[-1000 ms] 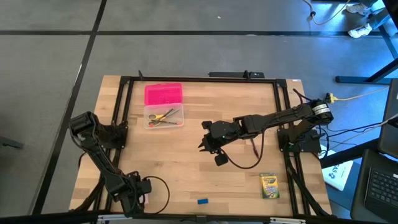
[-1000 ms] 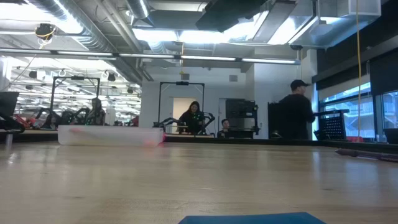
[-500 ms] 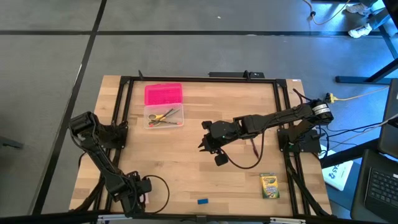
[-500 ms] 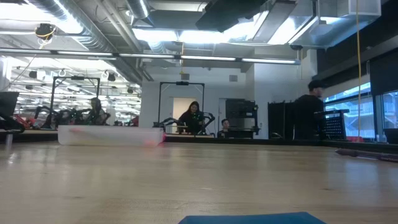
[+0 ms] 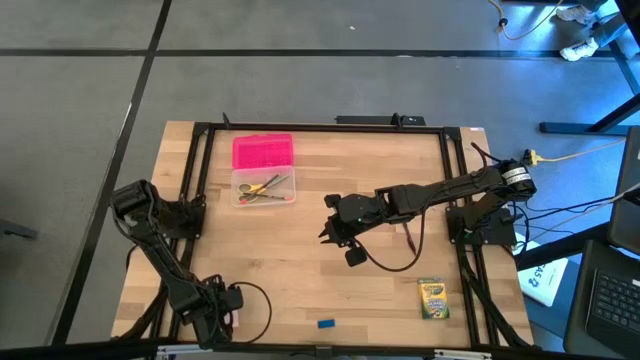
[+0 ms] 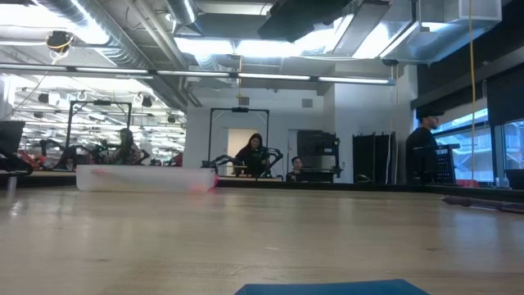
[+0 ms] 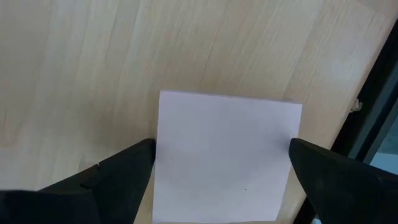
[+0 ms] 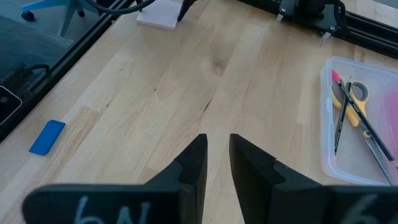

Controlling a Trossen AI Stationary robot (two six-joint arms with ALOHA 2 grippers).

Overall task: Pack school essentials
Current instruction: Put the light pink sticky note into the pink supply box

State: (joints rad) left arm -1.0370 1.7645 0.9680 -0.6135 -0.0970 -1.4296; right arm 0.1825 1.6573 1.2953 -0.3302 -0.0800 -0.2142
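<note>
The left gripper (image 7: pixel 221 180) is lowered over the near-left corner of the table (image 5: pixel 300 260), its two dark fingers (image 7: pixel 118 177) spread wide on either side of a pale pink notepad (image 7: pixel 227 155); the pad lies flat on the wood between them, and whether the fingers touch its edges cannot be told; a black frame rail runs just beside it. The right gripper (image 8: pixel 214 165) is held out over the middle of the table, its fingers nearly closed with only a thin gap and nothing between them. Seen past it is a clear plastic box (image 8: pixel 357 121) near the far-left part of the table; yellow-handled scissors (image 8: pixel 354 99) and thin pencils are seen inside, and its pink lid (image 5: pixel 262 152) lies just beyond it. A small blue eraser (image 5: pixel 326 323) lies at the near edge, between the two arms; a green-and-yellow crayon box (image 5: pixel 432 298) rests flat near the near-right corner, well apart from both grippers. People are seen standing and seated in the room beyond the table.
</note>
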